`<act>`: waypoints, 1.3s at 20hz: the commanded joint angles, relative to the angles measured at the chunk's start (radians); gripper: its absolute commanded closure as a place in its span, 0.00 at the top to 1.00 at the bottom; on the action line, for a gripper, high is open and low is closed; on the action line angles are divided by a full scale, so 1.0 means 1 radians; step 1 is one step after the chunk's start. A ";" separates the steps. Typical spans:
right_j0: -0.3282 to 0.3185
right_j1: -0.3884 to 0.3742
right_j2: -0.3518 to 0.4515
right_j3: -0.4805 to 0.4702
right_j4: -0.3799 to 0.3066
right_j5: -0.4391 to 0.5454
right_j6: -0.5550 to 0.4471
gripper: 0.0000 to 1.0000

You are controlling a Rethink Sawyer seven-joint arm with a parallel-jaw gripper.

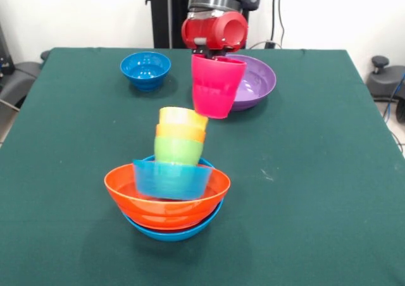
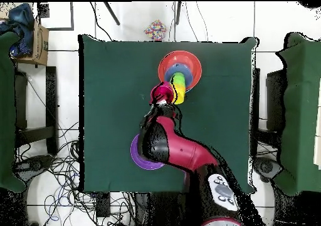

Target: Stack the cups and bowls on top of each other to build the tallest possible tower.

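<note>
Tower [image 1: 169,191] has 3 bowls + 3 cups; gripper [image 1: 212,53] clamped on pink cup [image 1: 216,85]; you've still purple [image 1: 254,81] & dark-blue bowl [image 1: 146,69] loose

green table [image 1: 316,172], white tiled floor [image 2: 50,54]

The tower [image 1: 169,185] stands before two bowls [image 1: 146,69], a held cup [image 1: 216,85] between.
</note>
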 commanded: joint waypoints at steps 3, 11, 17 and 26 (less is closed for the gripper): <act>0.102 0.030 -0.090 -0.018 0.062 0.102 0.069 1.00; 0.297 0.102 -0.326 -0.097 0.179 0.196 -0.013 1.00; 0.285 0.106 -0.319 -0.133 0.142 0.212 0.001 1.00; 0.381 0.141 -0.371 -0.316 0.135 0.659 -0.026 1.00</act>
